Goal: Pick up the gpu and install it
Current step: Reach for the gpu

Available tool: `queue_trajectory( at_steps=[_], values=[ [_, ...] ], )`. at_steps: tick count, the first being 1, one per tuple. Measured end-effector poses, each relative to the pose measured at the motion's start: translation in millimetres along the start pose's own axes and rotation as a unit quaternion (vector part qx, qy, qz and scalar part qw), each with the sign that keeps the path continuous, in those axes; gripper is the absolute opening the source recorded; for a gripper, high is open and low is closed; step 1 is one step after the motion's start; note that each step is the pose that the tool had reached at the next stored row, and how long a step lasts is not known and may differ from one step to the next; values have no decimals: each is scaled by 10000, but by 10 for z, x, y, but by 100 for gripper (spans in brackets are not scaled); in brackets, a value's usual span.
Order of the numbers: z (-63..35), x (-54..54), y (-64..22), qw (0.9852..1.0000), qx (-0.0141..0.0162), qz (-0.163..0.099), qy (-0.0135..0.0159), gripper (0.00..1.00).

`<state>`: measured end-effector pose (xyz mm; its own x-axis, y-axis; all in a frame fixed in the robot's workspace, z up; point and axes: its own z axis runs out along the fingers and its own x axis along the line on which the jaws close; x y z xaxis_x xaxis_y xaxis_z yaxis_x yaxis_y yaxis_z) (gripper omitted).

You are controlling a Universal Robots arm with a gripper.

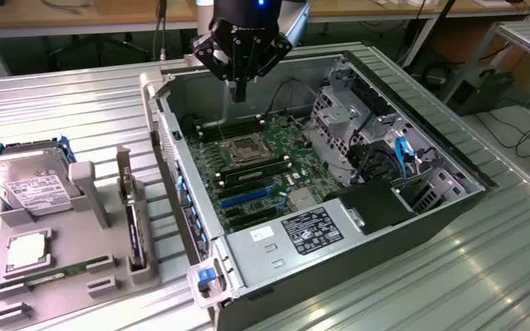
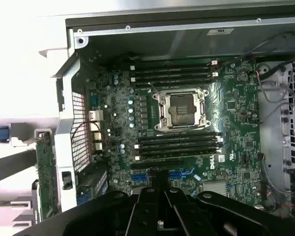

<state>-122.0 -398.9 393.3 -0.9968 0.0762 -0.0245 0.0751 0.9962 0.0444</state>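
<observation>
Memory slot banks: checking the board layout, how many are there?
2: one bank between the CPU socket and the case wall, the other beyond the socket, nearer the blue slot.

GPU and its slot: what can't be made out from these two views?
- gpu: exterior view, it stands edge-on in the grey holder, so its faces and fan are hidden.
- blue slots: wrist view, the middle stretch is covered by the shut gripper.
- power supply label: exterior view, the print is too small to read.
</observation>
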Motion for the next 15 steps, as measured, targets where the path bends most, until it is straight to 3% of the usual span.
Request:
queue_trajectory(
  at_steps=[15],
  values=[
    [-2,61,-5,10000,0,0,0,11]
  ],
)
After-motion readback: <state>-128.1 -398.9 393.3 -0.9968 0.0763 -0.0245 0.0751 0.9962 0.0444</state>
